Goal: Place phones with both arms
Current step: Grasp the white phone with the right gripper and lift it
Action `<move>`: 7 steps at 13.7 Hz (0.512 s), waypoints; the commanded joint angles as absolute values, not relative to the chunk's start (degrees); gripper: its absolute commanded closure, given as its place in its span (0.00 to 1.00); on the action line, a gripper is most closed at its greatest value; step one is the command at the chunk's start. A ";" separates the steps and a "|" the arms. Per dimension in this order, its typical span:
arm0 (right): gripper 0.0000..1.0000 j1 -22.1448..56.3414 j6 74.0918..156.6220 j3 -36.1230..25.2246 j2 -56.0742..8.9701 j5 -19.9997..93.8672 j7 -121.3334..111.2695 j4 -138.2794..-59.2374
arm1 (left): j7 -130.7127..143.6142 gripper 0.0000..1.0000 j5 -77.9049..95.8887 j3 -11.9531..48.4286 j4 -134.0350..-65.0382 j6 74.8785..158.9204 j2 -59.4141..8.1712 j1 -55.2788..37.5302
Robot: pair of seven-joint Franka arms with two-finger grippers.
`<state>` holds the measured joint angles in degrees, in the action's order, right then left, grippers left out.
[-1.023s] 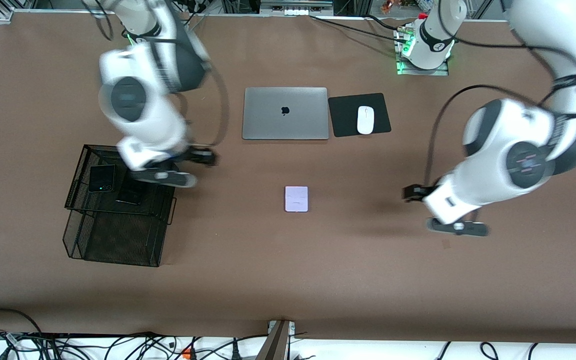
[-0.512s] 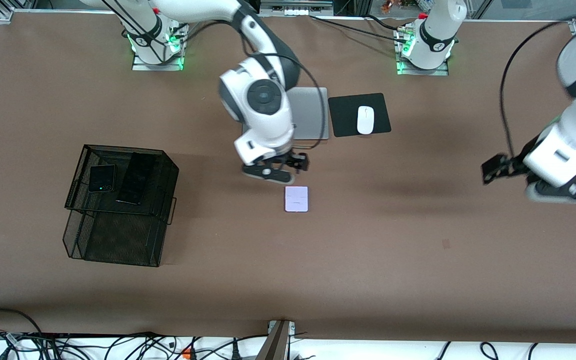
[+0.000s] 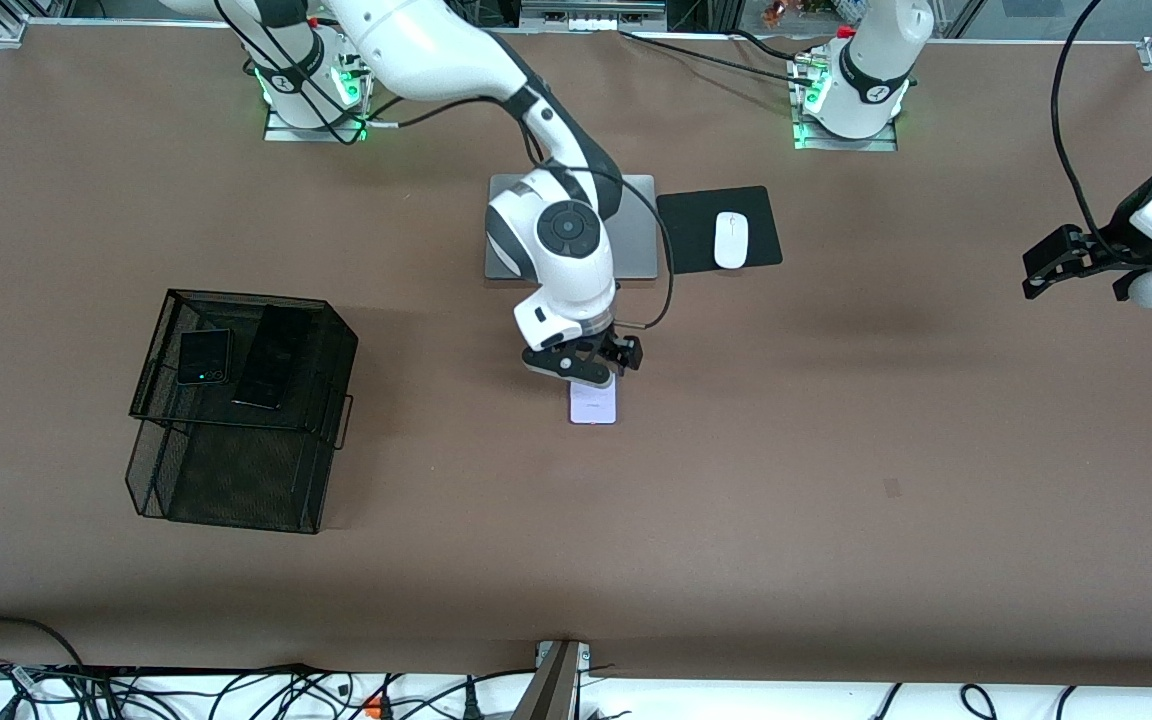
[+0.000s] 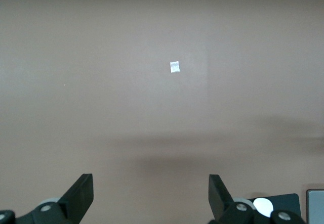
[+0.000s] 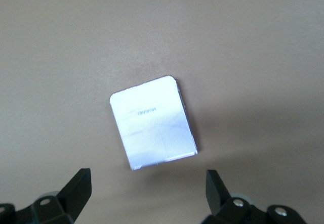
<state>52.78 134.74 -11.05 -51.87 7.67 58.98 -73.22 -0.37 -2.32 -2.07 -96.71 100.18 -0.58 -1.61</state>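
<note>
The pale-pink squarish phone [image 3: 595,405] lies flat mid-table; it shows in the right wrist view [image 5: 153,122] just ahead of the fingers. My right gripper [image 3: 608,362] hangs open and empty just above the phone's edge that lies toward the laptop. The small square black phone [image 3: 202,357] and the long slim black slab [image 3: 273,356] lie side by side on the top tier of a black wire basket [image 3: 236,470]. My left gripper [image 3: 1044,266] is open and empty over bare table at the left arm's end; its wrist view [image 4: 151,196] shows tabletop, with the mouse on its pad and a corner of the laptop at the lower right.
A closed silver laptop [image 3: 636,230] lies partly under the right arm. Beside it a white mouse [image 3: 730,240] rests on a black pad [image 3: 686,230]. A small pale mark [image 4: 174,67] is on the table. Cables run along the table's near edge.
My right arm swung from over the basket to above the pale-pink phone. My left arm pulled away toward its end of the table. Both black phones stay on the basket.
</note>
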 commanded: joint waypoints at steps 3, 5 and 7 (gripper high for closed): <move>0.00 53.17 140.62 -11.95 -56.95 5.46 60.56 -70.84 | -1.58 0.00 -1.41 -0.62 -97.13 99.94 -0.52 -0.53; 0.00 53.17 140.63 -11.95 -57.39 4.14 60.56 -70.93 | -1.93 0.00 -1.41 -0.62 -94.41 99.93 -2.62 -0.53; 0.00 53.17 140.63 -12.04 -57.57 2.47 60.56 -70.84 | -1.93 0.00 -1.76 -0.62 -93.69 99.76 -2.99 -0.53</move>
<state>52.78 140.74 -11.44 -56.59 4.45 59.06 -72.72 -0.42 -2.32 -1.22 -96.25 100.26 -1.45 -1.38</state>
